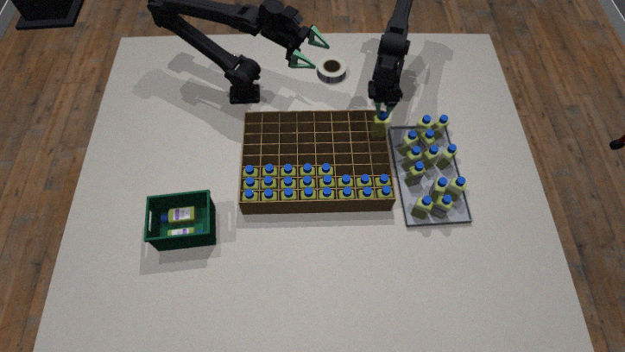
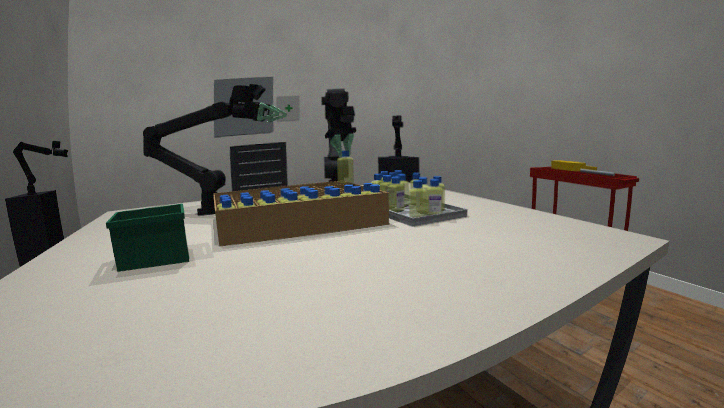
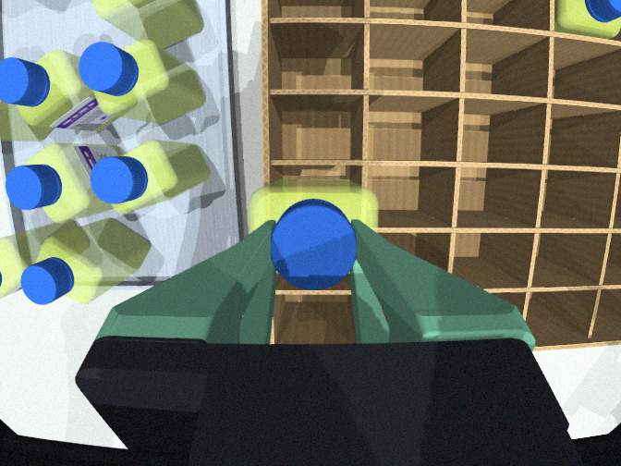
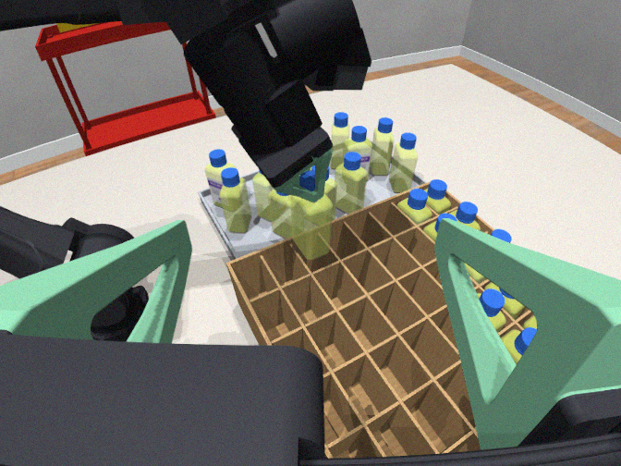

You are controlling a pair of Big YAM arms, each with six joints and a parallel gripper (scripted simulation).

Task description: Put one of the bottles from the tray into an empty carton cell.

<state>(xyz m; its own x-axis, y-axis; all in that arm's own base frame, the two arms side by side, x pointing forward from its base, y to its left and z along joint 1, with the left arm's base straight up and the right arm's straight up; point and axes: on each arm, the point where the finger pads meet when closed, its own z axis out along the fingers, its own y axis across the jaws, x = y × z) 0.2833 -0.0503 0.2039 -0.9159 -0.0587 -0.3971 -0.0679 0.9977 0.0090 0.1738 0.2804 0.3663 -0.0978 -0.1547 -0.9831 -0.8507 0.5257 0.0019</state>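
Observation:
My left gripper (image 1: 384, 110) (image 2: 343, 144) (image 3: 313, 234) is shut on the blue cap of a yellow-green bottle (image 1: 379, 125) (image 2: 345, 169) (image 4: 311, 226). The bottle hangs upright above the back right end of the carton (image 1: 317, 206) (image 2: 303, 221), over its end column of empty cells. Several bottles fill the carton's front rows; the back rows have empty cells. The grey tray (image 1: 426, 223) (image 2: 430, 219) holds several upright bottles, to the right of the carton. My right gripper (image 1: 315, 53) (image 4: 312, 233) is open and empty, raised behind the carton.
A green crate (image 1: 186, 242) (image 2: 151, 248) with two lying bottles stands front left of the carton. A white roll (image 1: 331, 77) lies behind the carton, near my right gripper in the top view. My left arm reaches across the right wrist view.

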